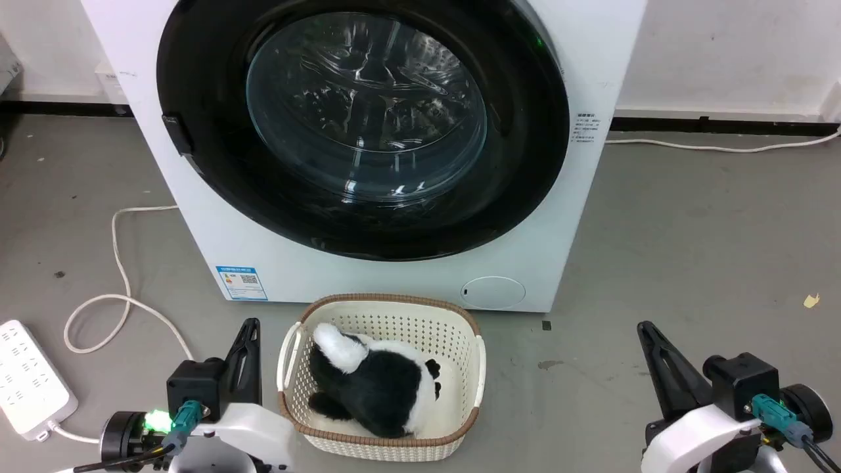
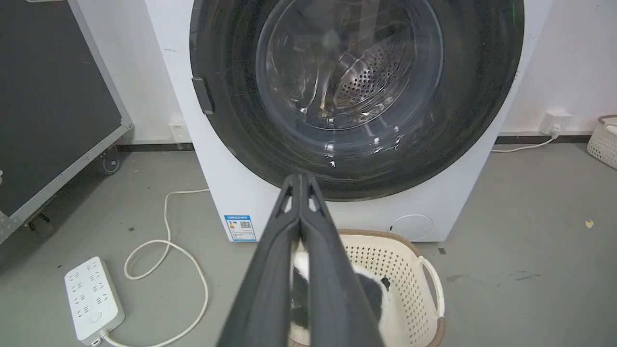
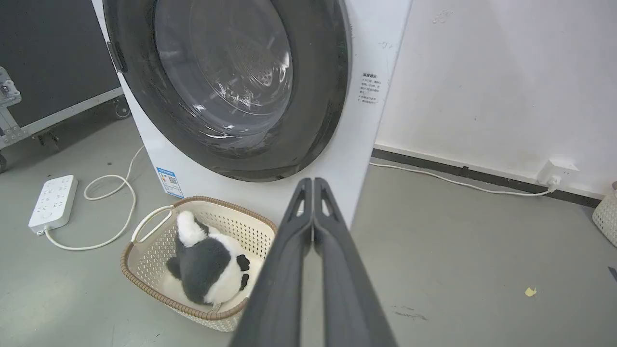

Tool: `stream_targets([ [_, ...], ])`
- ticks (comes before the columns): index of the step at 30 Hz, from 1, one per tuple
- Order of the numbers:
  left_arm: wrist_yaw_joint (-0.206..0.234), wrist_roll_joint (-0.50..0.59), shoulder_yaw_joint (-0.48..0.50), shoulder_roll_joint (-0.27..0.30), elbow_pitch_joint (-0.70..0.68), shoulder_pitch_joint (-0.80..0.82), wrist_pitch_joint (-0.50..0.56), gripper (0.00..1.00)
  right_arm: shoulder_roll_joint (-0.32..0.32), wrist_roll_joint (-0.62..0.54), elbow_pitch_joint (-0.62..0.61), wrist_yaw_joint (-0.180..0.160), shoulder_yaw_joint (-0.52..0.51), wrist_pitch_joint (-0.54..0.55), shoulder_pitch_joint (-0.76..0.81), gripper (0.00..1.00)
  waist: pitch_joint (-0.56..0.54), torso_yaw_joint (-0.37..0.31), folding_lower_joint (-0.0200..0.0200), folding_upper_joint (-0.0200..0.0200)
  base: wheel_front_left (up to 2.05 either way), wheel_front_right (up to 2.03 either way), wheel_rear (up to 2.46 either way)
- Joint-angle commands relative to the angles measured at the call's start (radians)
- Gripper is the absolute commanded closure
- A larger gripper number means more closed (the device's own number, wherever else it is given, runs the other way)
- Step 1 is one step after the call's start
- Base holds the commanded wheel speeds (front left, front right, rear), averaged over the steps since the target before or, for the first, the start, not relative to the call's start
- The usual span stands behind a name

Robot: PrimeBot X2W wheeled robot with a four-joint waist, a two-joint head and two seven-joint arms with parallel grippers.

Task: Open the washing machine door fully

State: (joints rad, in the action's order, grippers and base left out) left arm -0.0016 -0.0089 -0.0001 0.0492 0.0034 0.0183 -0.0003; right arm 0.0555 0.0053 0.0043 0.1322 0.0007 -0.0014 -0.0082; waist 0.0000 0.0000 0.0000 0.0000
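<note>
Glossy washing machine door [image 1: 519, 164] closed against white washing machine [image 1: 368, 276], left gripper [image 2: 300, 176] fingers pressed together, right gripper [image 3: 313, 180] likewise, both empty.

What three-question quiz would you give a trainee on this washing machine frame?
1. True or false: the washing machine door is already swung open.
2. What lies in the basket in front of the machine? A) a folded towel B) a black-and-white plush toy C) a detergent bottle
3. Fill the gap: the left end effector and the right end effector are each ____, holding nothing.

Key: 1 false, the door sits closed against the machine; 2 B; 3 shut.
</note>
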Motion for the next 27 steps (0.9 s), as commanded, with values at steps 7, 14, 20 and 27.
stream_targets([
  [7,0.002,0.009,0.000,0.001,-0.003,-0.018,0.000,1.00,-0.005,-0.005,-0.004,-0.002,-0.001,0.001,0.008,1.00,0.000,0.000,0.0000,0.0000,0.00,0.00,0.00],
  [14,0.002,0.009,0.000,0.001,-0.003,-0.018,0.000,1.00,-0.005,-0.005,-0.004,-0.002,-0.001,0.001,0.008,1.00,0.000,0.000,0.0000,0.0000,0.00,0.00,0.00],
  [20,0.002,0.009,0.000,0.001,-0.003,-0.018,0.000,1.00,-0.005,-0.005,-0.004,-0.002,-0.001,0.001,0.008,1.00,0.000,0.000,0.0000,0.0000,0.00,0.00,0.00],
  [27,0.002,0.009,0.000,0.001,-0.003,-0.018,0.000,1.00,-0.005,-0.005,-0.004,-0.002,-0.001,0.001,0.008,1.00,0.000,0.000,0.0000,0.0000,0.00,0.00,0.00],
])
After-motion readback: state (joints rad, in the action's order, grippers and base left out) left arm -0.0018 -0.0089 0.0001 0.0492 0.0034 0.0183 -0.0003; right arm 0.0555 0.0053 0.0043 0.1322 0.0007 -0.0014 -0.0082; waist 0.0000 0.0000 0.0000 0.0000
